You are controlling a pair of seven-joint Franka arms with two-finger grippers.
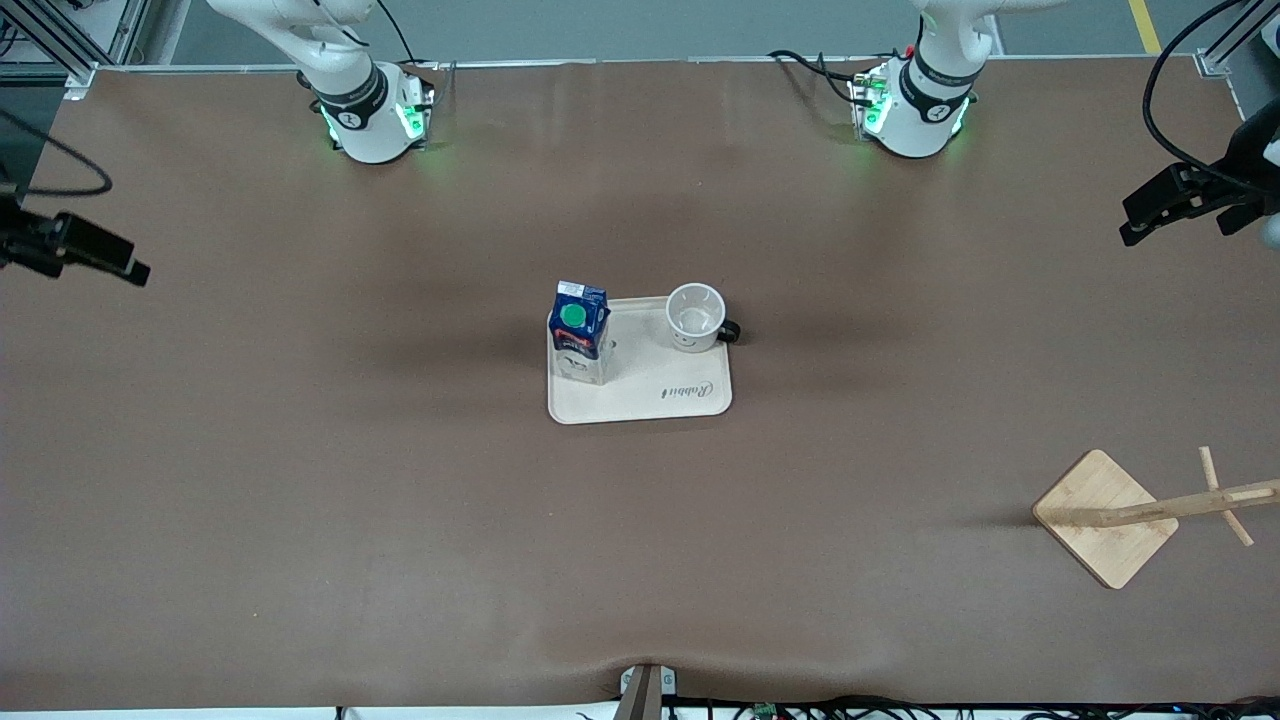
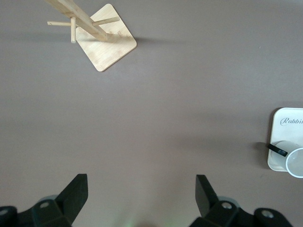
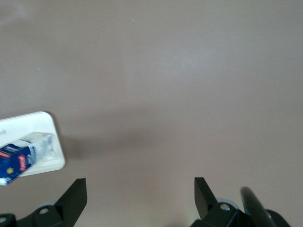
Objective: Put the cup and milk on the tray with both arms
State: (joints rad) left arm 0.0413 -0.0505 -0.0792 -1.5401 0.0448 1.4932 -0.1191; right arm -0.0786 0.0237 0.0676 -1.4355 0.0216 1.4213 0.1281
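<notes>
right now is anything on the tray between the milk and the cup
No. The front view shows only bare tray surface between the milk and the cup.

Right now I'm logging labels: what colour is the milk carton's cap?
Green: a round cap on top of the milk, clearest in the front view.

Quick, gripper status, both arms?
Left gripper: open, empty, over bare table toward the left arm's end.
Right gripper: open, empty, over bare table toward the right arm's end.
</notes>
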